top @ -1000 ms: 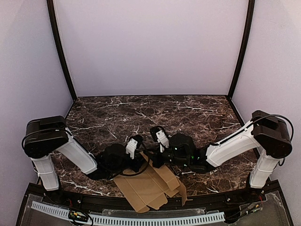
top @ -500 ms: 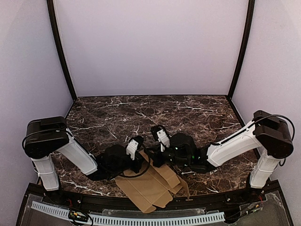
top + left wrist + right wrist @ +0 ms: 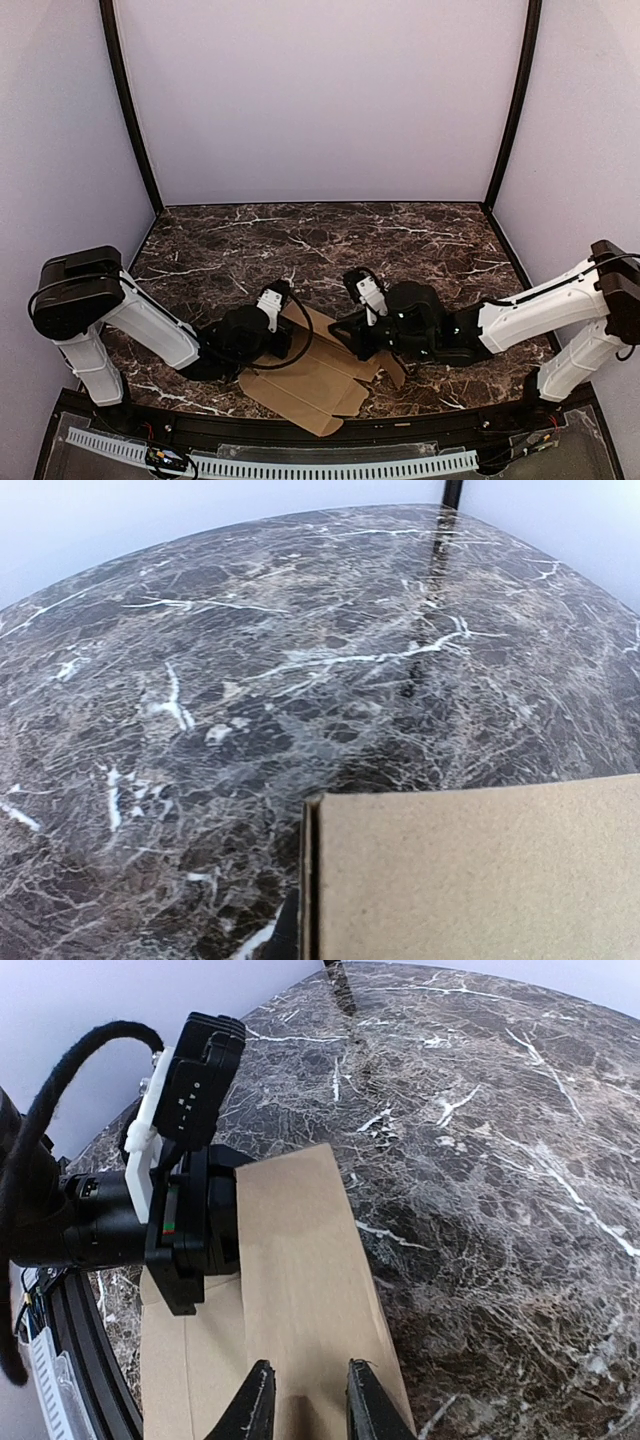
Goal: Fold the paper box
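We see the paper box (image 3: 318, 385), a tan creased sheet with one panel folded over, lying on the dark marble table (image 3: 400, 240) at the middle of its near edge. The left gripper (image 3: 290, 338) sits low toward the table's left side, pinched together on the sheet's left edge. The right gripper (image 3: 308, 1372) hangs toward the table's right side, fingers apart over a long panel. We cannot tell whether they touch it.
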Available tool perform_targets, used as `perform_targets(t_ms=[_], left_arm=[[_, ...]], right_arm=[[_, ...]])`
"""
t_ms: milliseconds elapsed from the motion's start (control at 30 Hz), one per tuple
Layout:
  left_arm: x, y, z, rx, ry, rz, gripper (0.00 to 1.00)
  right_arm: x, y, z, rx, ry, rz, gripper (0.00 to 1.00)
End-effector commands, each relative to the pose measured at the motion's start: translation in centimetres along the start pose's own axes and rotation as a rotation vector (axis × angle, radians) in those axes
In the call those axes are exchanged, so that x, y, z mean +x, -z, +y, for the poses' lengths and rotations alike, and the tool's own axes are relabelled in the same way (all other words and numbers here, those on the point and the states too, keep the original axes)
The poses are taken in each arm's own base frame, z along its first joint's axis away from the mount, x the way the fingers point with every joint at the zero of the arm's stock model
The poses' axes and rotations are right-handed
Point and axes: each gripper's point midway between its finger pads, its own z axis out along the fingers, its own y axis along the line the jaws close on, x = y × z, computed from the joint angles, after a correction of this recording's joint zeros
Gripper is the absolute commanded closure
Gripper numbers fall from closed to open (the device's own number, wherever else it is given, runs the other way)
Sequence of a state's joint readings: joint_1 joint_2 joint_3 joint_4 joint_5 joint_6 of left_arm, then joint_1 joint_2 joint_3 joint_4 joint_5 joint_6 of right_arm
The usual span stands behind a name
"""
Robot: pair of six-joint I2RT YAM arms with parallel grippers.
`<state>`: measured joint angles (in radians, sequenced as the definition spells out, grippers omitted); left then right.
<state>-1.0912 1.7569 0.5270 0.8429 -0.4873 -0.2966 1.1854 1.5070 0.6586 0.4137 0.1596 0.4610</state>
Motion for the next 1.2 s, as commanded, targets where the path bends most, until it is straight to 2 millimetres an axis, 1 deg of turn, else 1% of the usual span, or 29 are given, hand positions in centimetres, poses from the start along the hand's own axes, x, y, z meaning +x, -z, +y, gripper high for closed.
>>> perform_targets(t_ms=[0, 67, 167, 267, 300, 433, 533, 567, 700, 800, 900, 1000, 1167], left_arm=[[-0.7, 0.7, 2.4, -0.129, 0.014, -0.006, 0.99], [-0.8, 0.8, 2.7, -0.146, 0.01, -0.008, 0.99], [-0.9, 0.9, 3.3, -0.184, 0.003, -0.007, 0.99], [-1.1, 1.4, 4.4, -0.246, 0.011, -0.001, 0.99], [-1.2, 1.6, 4.6, -0.258, 0.015, 0.001, 0.99], [-1.1, 2.3, 5.5, -0.296, 0.058, 0.006, 0.99], [-0.9, 2.7, 5.8, -0.302, 0.083, 0.015, 0.99], [-0.8, 2.8, 5.9, -0.301, 0.092, 0.017, 0.99], [-0.4, 3.1, 5.6, -0.274, 0.122, 0.031, 0.99], [-0.2, 3.3, 5.5, -0.266, 0.137, 0.034, 0.99], [0.3, 3.5, 5.4, -0.254, 0.147, 0.048, 0.99], [0.8, 3.6, 5.2, -0.249, 0.154, 0.058, 0.99], [1.2, 3.5, 4.8, -0.233, 0.186, 0.069, 0.99]], right_arm=[[0.7, 2.3, -1.1, 0.054, 0.011, 0.032, 0.73], [0.6, 3.2, -1.2, 0.058, 0.007, 0.036, 0.68], [0.5, 4.5, -1.6, 0.073, -0.017, 0.037, 0.64], [0.6, 5.7, -1.8, 0.074, -0.046, 0.047, 0.63], [0.7, 5.9, -1.9, 0.08, -0.054, 0.056, 0.66], [1.3, 6.0, -2.2, 0.099, -0.094, 0.08, 0.86], [1.6, 5.5, -2.4, 0.112, -0.103, 0.093, 0.99], [1.6, 5.3, -2.4, 0.12, -0.102, 0.098, 1.0], [1.8, 4.0, -3.2, 0.175, -0.095, 0.113, 1.0], [1.3, 3.0, -3.5, 0.19, -0.091, 0.104, 1.0], [0.7, 2.0, -3.6, 0.188, -0.081, 0.095, 1.0], [0.1, 0.9, -2.9, 0.153, -0.067, 0.082, 1.0], [-0.4, -1.3, -2.0, 0.126, -0.051, 0.08, 1.0]])
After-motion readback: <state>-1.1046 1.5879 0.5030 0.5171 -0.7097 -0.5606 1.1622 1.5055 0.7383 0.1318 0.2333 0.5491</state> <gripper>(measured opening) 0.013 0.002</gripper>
